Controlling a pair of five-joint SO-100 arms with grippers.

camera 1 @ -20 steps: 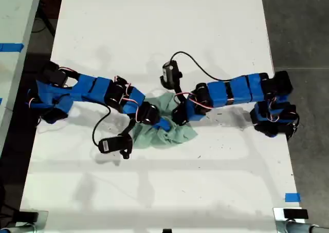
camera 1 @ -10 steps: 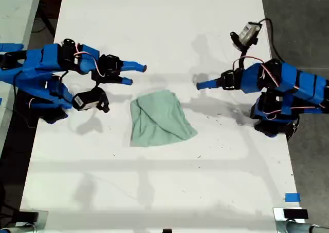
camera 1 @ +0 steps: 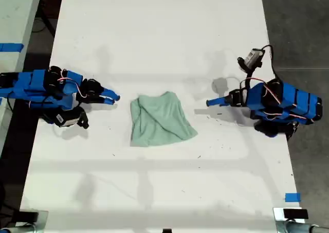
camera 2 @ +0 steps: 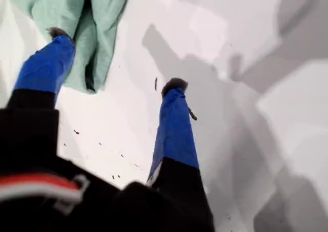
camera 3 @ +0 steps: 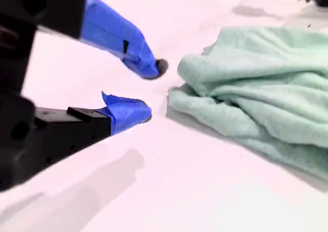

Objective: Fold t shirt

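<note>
Arm poses: both arms lie low and drawn in over the white table [camera 1: 154,37], each pointing inward at the t shirt [camera 1: 162,120] from an opposite side. The arm at the exterior view's right carries my first gripper [camera 1: 209,103]. The arm at the exterior view's left carries my second gripper [camera 1: 110,98].

First gripper [camera 2: 117,59]: the two blue-taped fingers stand well apart with nothing between them. Bare table with dark specks shows in the gap. In the first wrist view one fingertip [camera 2: 59,35] overlaps the green cloth [camera 2: 102,17]. The exterior view shows a strip of table between tip and cloth, so it is probably not touching. The shirt lies ahead of the fingertips, toward the side of that one finger. The other finger points at bare table.

Second gripper [camera 3: 152,88]: the fingers are apart, though by less than the first pair, and hold nothing. Both tips are low over the table. The t shirt [camera 3: 256,83] lies just beyond the tips, with its rolled edge near them but separate from them. A little of the first gripper's blue shows far beyond the cloth.

T shirt: it lies between the two grippers near the middle of the table. It is bunched into a rough folded rectangle, wrinkled, with a diagonal fold across it. It sits nearer the second gripper's fingers than the first's.
</note>
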